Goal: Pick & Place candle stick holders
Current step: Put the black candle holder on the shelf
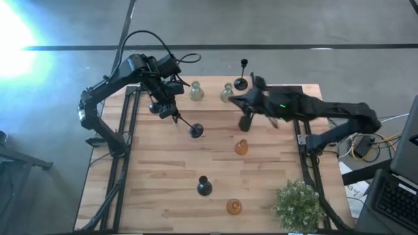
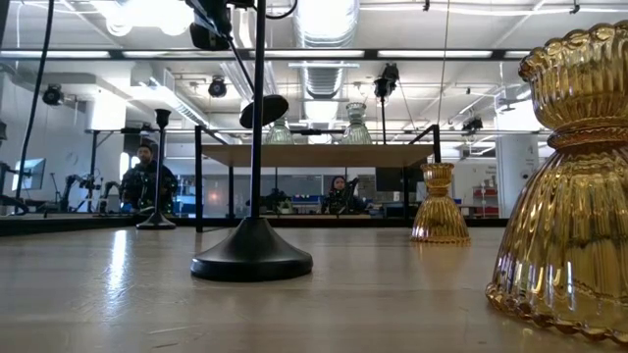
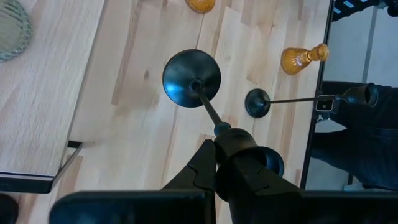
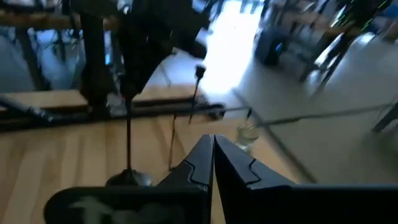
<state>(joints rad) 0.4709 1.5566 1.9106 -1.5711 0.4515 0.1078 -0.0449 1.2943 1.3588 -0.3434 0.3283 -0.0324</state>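
Note:
My left gripper (image 1: 173, 112) is shut on a black candle stick holder (image 1: 194, 130) above the table's middle left; the holder's round base shows in the left wrist view (image 3: 191, 78). My right gripper (image 1: 233, 99) is shut and empty (image 4: 213, 152), over the far middle beside a pale-green glass holder (image 1: 226, 93). A second pale-green holder (image 1: 196, 91) and a black one (image 1: 241, 81) stand at the far edge. Another black holder stands by the left arm. One black holder (image 1: 204, 187) and two amber ones (image 1: 241, 147) (image 1: 234, 207) stand on their bases nearer. My left gripper pinches the black holder at its cup end (image 3: 222, 130) between its two fingers, slanting down from above. The thin stem (image 3: 208, 106) sticks out past the fingertips, in line with them. The holder hangs tilted and lifted clear, its round base (image 2: 263, 110) well above the table.
A green potted plant (image 1: 299, 202) stands at the near right corner. Black frame rails (image 1: 127, 130) (image 1: 305, 156) run along the left and right sides of the wooden table (image 1: 163, 196). People sit in the room beyond (image 2: 145, 181).

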